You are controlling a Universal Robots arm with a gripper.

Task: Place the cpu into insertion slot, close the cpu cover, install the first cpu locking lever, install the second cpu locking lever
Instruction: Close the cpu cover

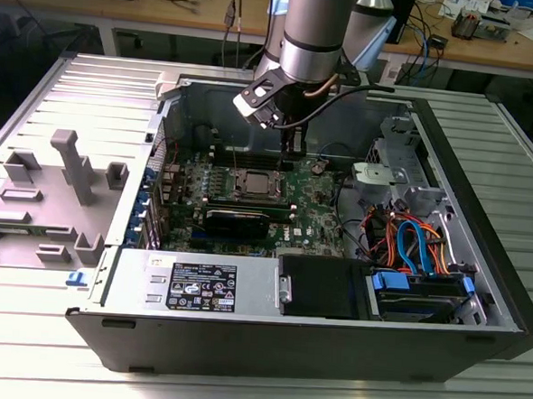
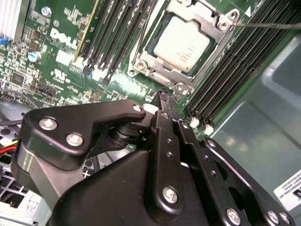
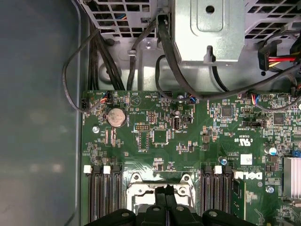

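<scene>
cpu (image 2: 181, 44) seated, cpu cover (image 2: 205, 52) down; gripper (image 2: 164, 96) clenched, empty.
The cpu lies in the insertion slot (image 2: 141, 61) on the green board, with the cover frame flat around it. Gripper tips are pressed together just beside the slot's edge; whether they touch it cannot be told.

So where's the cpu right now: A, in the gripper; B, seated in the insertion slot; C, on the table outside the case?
B: in the second wrist view the cpu lies in the insertion slot, framed by the cpu cover.
</scene>
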